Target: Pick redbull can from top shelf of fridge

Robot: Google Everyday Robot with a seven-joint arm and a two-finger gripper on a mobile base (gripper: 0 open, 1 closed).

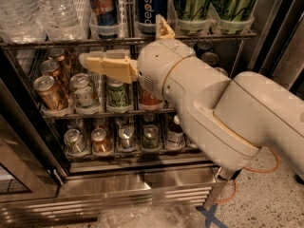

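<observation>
Stainless steel frames the fridge, whose door stands open on three wire racks. On the top shelf the redbull can stands upright in a white plastic cup, with its upper end cut off by the picture's edge. Clear water bottles stand to its left, a dark-blue Pepsi can is just beside it on the right, and tall green cans stand further right. The cream arm reaches in from the lower right. Its gripper sits in front of the fridge at the level of the top shelf's front edge, jaws spread wide and holding nothing. One tan finger lies level, pointing left across the short cans of the middle rack. The other finger pokes up in front of the Pepsi can's base. The redbull can is above the level finger, apart from it and untouched. More short cans fill the lowest rack. An orange cable loops on the speckled floor.
</observation>
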